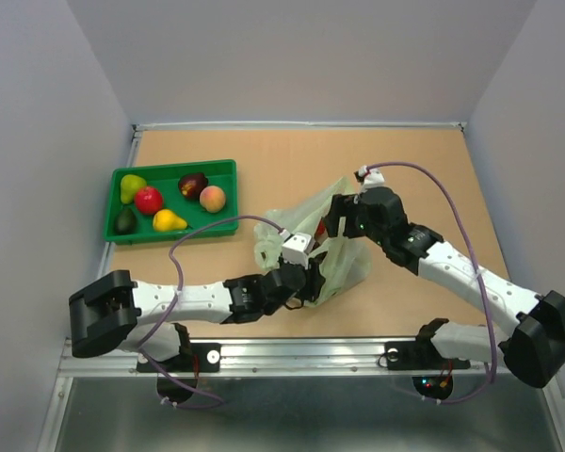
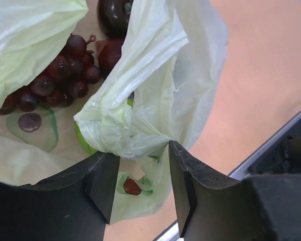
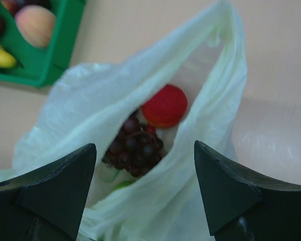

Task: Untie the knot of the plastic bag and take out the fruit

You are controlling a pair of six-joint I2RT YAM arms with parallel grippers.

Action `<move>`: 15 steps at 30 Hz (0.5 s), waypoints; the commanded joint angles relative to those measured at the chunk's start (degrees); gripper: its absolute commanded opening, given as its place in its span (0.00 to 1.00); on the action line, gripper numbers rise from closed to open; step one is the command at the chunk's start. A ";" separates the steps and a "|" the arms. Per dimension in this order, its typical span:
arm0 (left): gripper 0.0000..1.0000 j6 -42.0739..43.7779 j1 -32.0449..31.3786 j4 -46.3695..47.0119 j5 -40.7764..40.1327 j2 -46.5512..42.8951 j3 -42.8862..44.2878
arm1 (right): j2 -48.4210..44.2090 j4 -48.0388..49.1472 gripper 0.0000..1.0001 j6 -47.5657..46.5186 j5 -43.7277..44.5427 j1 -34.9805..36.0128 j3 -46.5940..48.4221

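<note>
The pale green plastic bag lies mid-table with its mouth gaping; no tied knot shows. My left gripper is at the bag's near side. In the left wrist view it is open, with a bunched fold of bag at its fingertips. Inside lie a dark purple grape bunch, a dark purple round fruit and a lime-green fruit. My right gripper is at the bag's far side, wide open over the mouth. Below it are the grapes and a small red fruit.
A green tray at the back left holds a green and a yellow pear, a red fruit, a peach and dark fruit. Its corner shows in the right wrist view. A metal rail runs along the table's near edge.
</note>
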 commanded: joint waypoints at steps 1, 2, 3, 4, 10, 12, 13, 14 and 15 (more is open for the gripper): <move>0.54 0.75 1.03 2.12 -3.21 1.26 1.78 | 0.32 -3.58 0.81 4.19 3.10 0.32 -5.78; 0.55 -0.12 1.55 2.30 -3.56 1.35 1.61 | 0.23 -3.93 0.76 4.37 5.46 0.32 -6.67; 0.55 -0.57 2.52 2.30 -3.82 1.17 1.34 | 0.23 -4.80 0.72 4.54 6.70 0.23 -7.38; 0.55 -1.01 2.96 2.30 -4.78 0.65 0.99 | 0.14 -5.42 0.67 5.41 10.02 0.23 -8.69; 0.55 -5.93 8.85 2.56 -5.24 -2.69 -4.63 | -4.86 -12.18 0.10 14.20 21.21 -1.17 -13.09; 0.55 -7.24 11.21 3.53 -3.05 -4.10 -7.44 | -9.07 -12.63 0.03 18.84 22.36 -2.76 -16.16; 0.54 -7.69 11.23 3.88 -3.04 -4.45 -8.23 | -10.66 -12.63 0.01 20.70 22.54 -3.11 -17.39; 0.55 -7.95 12.71 4.84 -1.82 -5.24 -9.72 | -14.06 -12.54 0.01 22.19 22.54 -3.29 -19.49; 0.54 -8.22 13.50 5.20 -1.20 -5.51 -10.34 | -15.58 -12.54 0.01 23.78 22.54 -3.29 -20.65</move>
